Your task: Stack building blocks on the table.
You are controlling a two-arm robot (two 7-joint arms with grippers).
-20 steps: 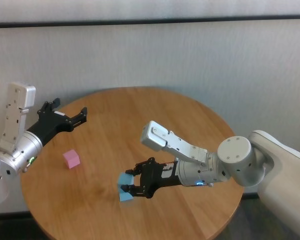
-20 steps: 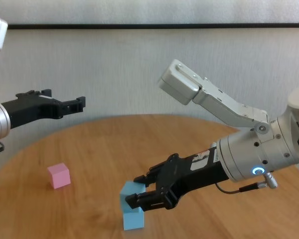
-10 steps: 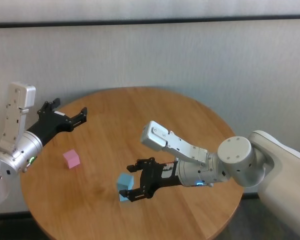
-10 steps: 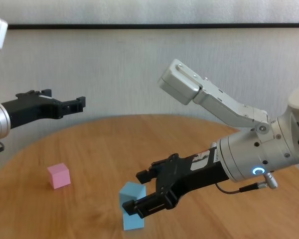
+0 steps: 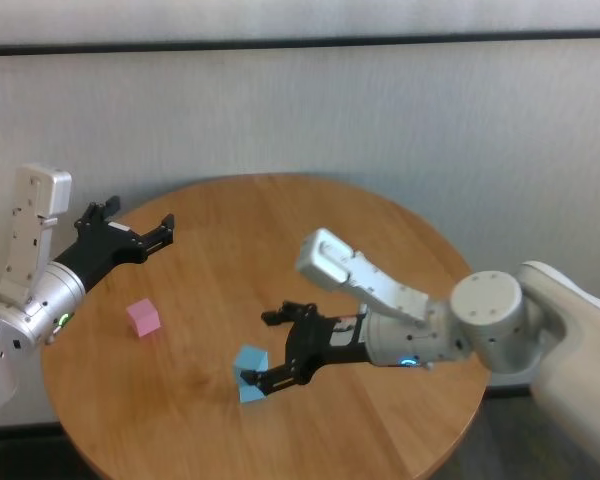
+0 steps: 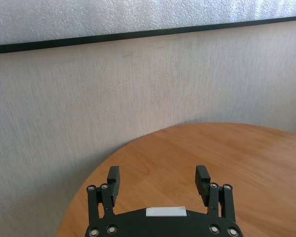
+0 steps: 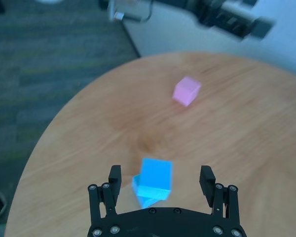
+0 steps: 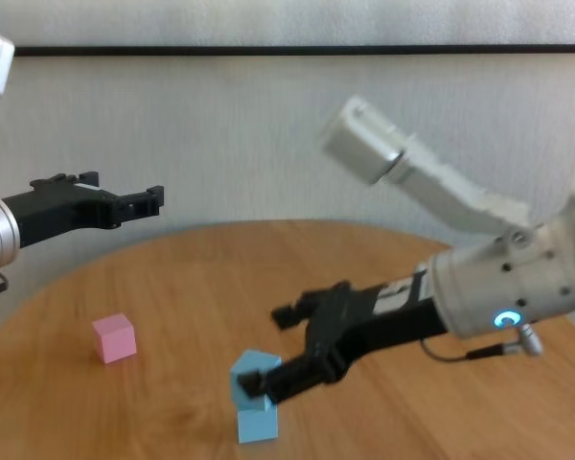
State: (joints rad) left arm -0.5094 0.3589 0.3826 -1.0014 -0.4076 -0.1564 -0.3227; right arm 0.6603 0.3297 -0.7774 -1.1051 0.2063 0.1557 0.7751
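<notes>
Two light blue blocks point(image 8: 255, 395) already sit stacked (the upper one skewed) near the table's point(image 5: 380, 240) middle, the right gripper point(image 7: 161, 183) spread wide around them, gripping nothing — the pink block point(image 5: 143, 317) waits alone, leftward, near the idle, open left gripper point(image 5: 137, 230).

Round wood table point(image 5: 380, 250): pink block point(image 5: 143, 317), blue block stack point(image 5: 250, 372).

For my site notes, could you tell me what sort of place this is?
Probably an office or lab room: a round wood-grain table by a pale textured wall, grey carpet below.
</notes>
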